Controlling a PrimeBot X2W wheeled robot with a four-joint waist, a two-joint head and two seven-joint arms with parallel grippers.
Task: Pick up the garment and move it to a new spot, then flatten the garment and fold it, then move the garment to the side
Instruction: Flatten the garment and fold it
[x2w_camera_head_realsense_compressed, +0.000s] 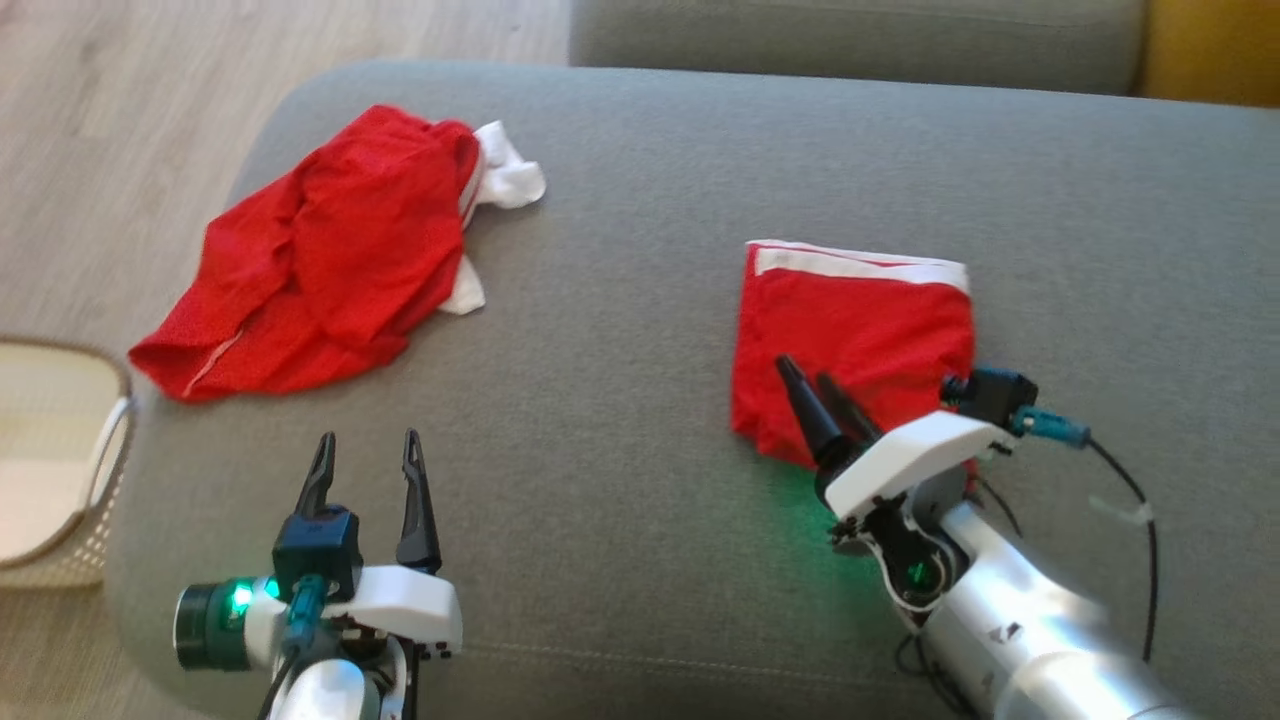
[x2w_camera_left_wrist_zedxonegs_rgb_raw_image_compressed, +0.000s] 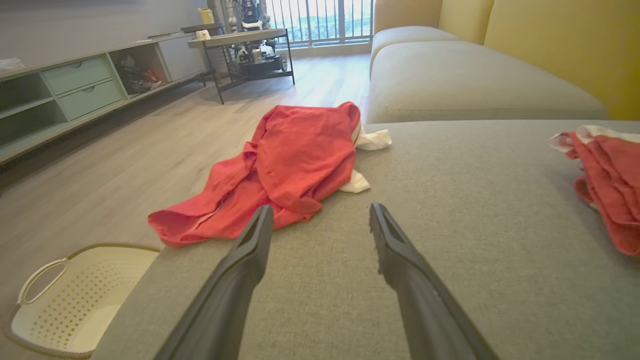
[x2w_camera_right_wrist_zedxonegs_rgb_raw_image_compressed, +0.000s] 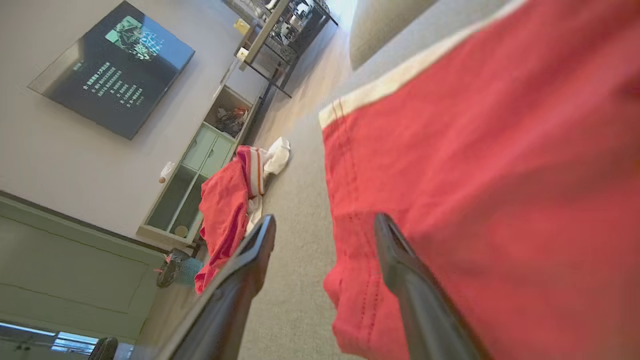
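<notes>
garment (x2w_camera_right_wrist_zedxonegs_rgb_raw_image_compressed: 475, 200) lies under spread right hand (x2w_camera_right_wrist_zedxonegs_rgb_raw_image_compressed: 325, 220); screen (x2w_camera_right_wrist_zedxonegs_rgb_raw_image_compressed: 112, 67) beyond

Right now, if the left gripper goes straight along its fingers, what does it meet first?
Probably the near edge of the crumpled red garment, across a bare strip of grey cushion. The open left gripper aims at its right part; height unclear.

Sofa seat (x2w_camera_head_realsense_compressed: 640, 200): grey woven cloth, matt, coarse visible weave.
Folded garment (x2w_camera_head_realsense_compressed: 860, 330): red cloth, matt, with a white cloth band along one edge and rows of stitching.
Crumpled garment (x2w_camera_head_realsense_compressed: 330, 260): thin red cloth, softly creased, with white cloth parts.
Left end effector (x2w_camera_head_realsense_compressed: 367, 440) and right end effector (x2w_camera_head_realsense_compressed: 805, 372): dark matt fingers that look like plastic; smooth white housings.
Right forearm (x2w_camera_head_realsense_compressed: 1030, 620): silvery, metal-like, satin sheen.
Basket (x2w_camera_left_wrist_zedxonegs_rgb_raw_image_compressed: 80, 295): cream perforated plastic.
Floor (x2w_camera_head_realsense_compressed: 120, 120): pale wood grain, smooth.
</notes>
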